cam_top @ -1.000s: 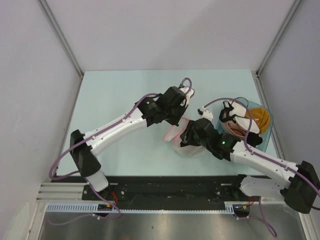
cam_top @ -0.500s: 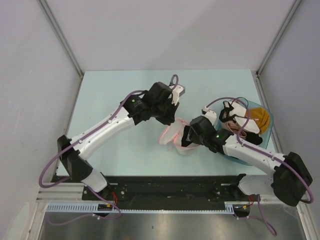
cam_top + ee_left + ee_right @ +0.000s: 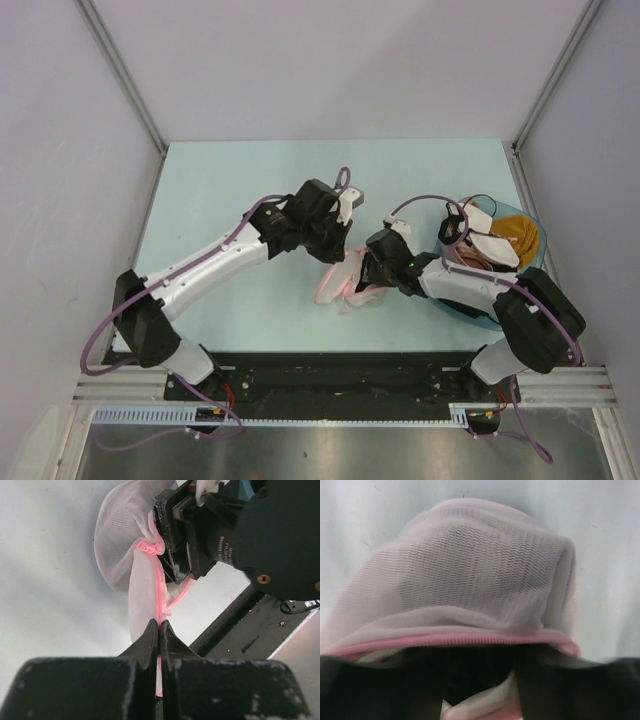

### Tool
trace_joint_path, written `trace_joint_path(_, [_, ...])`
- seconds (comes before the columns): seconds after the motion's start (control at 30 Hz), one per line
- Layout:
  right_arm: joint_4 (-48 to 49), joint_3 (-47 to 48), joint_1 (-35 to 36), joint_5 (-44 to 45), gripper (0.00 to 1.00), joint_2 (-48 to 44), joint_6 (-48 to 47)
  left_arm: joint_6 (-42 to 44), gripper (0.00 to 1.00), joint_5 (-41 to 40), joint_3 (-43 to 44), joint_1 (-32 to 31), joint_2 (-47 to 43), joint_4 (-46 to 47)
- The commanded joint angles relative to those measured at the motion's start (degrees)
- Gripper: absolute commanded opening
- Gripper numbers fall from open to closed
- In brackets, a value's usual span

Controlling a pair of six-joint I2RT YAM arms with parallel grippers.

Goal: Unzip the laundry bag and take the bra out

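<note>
Left pincer (image 3: 336,262): closed on the pink rim (image 3: 160,595) of the bag. In the left wrist view the two fingertips (image 3: 150,632) meet with only the thin pink strip between them.

Right pincer (image 3: 366,282): closing on the bag from the other side. The left wrist view shows the pink trim bunched up against it.

Bag (image 3: 340,285): held between the two pincers, just right of the left one and just left of the right one. Its low part is near the tabletop (image 3: 230,180); whether it touches I cannot tell.

Bag, left wrist view: white mesh (image 3: 125,540) bulges ahead of the left pincer, and the rim runs from its tips straight up to the right pincer.

Bag, right wrist view: one mesh dome (image 3: 480,575) stands just ahead of the right pincer (image 3: 475,680), with its pink rim (image 3: 455,639) lying across the fingers. What is inside cannot be made out through the mesh.

Basin (image 3: 538,255): teal, behind the right pincer beside its arm and well apart from the left pincer.

Orange cloth (image 3: 522,236): lies in the basin.
</note>
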Motion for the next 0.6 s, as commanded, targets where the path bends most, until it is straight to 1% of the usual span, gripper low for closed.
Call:
trace_joint_path(0.0, [6.38,0.67,0.17,-2.81,0.32,2.11,-0.37,1.06,0.0,0.67,-1.6,0.72,-2.21,2.42])
trace_joint_path(0.03, [6.74,0.67,0.26,-3.51,0.2,1.5,-0.46,1.15,0.0,0.41,-1.77,0.9,-2.21,2.42])
trace_joint_path(0.07, [7.09,0.75,0.26,-4.47,0.0,0.79,-1.07,1.32,0.01,0.14,-2.04,1.07,-2.21,2.59])
trace_joint_path(0.2, [6.13,0.75,0.43,-5.97,0.0,-6.31,-2.39,1.5,0.0,-0.3,-3.27,2.22,-2.21,3.12])
trace_joint_path(0.23, [5.86,0.75,0.52,-6.41,0.0,-9.81,-2.74,1.59,0.01,-0.21,-3.36,2.74,-2.21,3.47])
trace_joint_path(0.33, [4.28,0.75,1.13,-7.38,0.0,-15.19,-3.89,1.41,0.0,-0.82,-4.06,3.8,-1.59,4.26])
trace_joint_path(0.37, [3.76,0.75,1.48,-7.73,0.0,-18.6,-3.98,1.15,0.0,-1.17,-4.32,3.97,-1.42,4.53])
trace_joint_path(0.43, [2.35,0.67,2.01,-7.91,0.0,-21.52,-4.68,0.97,0.0,-2.05,-4.76,4.24,-0.8,5.05])
trace_joint_path(0.57, [3.83,-1.79,3.51,-10.71,0.0,-27.85,-6.44,0.71,0.0,-2.93,-5.73,4.85,0.52,5.76])
